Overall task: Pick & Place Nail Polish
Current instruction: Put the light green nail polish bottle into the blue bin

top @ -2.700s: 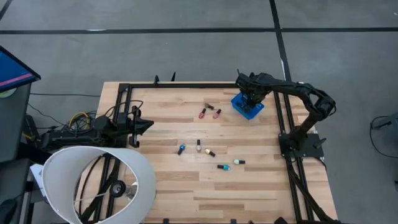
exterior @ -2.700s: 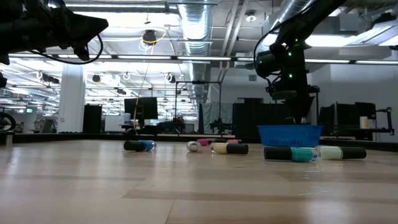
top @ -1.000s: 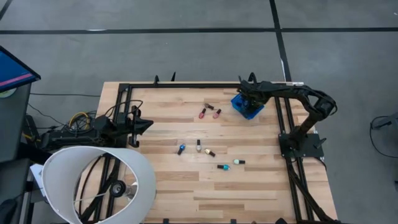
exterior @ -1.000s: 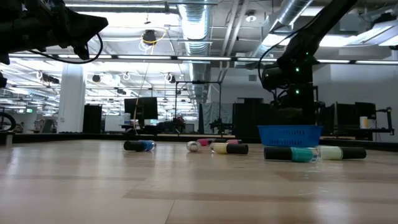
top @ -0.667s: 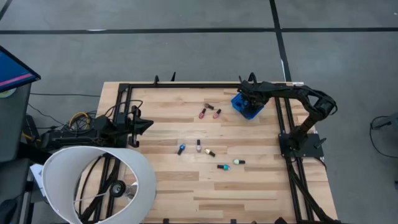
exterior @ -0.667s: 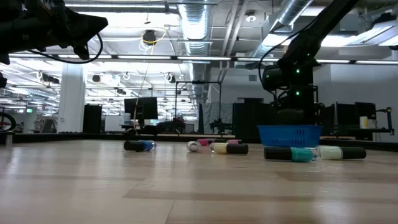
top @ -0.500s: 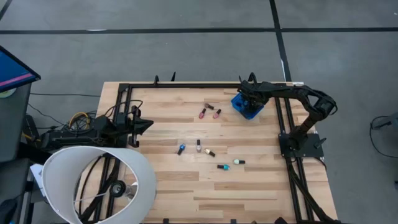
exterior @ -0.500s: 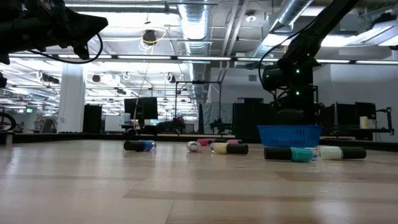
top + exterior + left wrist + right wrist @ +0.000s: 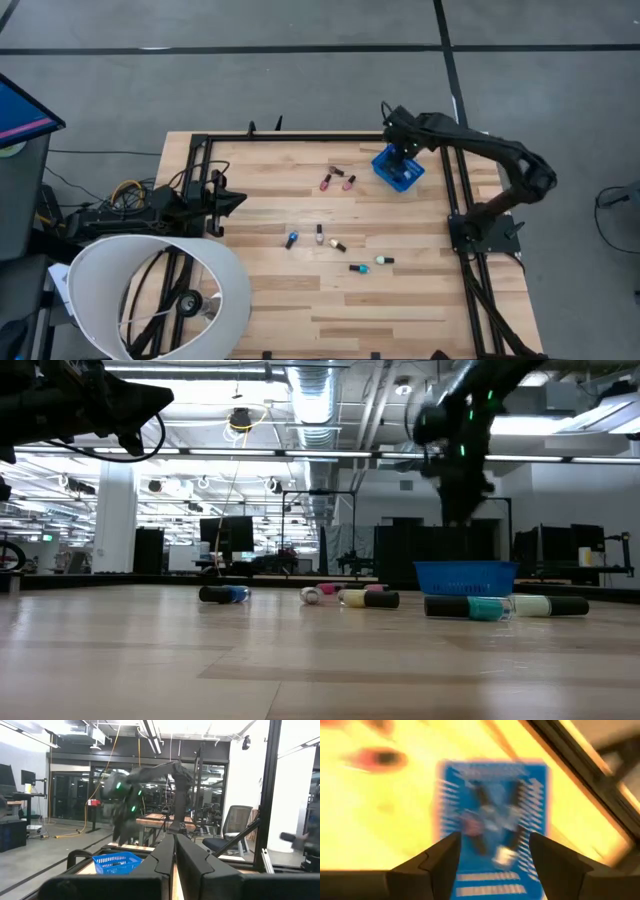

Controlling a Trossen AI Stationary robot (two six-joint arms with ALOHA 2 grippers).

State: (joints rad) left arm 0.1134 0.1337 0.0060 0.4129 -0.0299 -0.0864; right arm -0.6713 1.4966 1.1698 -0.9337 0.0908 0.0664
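Several tiny nail polish bottles lie on their sides on the wooden table: two pink ones (image 9: 326, 182) (image 9: 349, 182), a blue one (image 9: 292, 240), a teal one (image 9: 358, 268) and others near them. A blue bin (image 9: 398, 176) stands at the far right, and in the right wrist view it holds several bottles (image 9: 479, 822). My right gripper (image 9: 402, 158) hangs above the bin, open and empty (image 9: 492, 845). My left gripper (image 9: 243, 199) waits at the table's left side, shut and empty (image 9: 175, 842).
Black frame rails (image 9: 455, 190) run along the table's right, far and left sides, close to the bin. A white lamp shade (image 9: 150, 290) stands at the near left corner. Bare wood lies between the loose bottles and the bin.
My right gripper has risen from down at the blue bin to well above it. The bin and the loose bottles on the table have stayed where they were.
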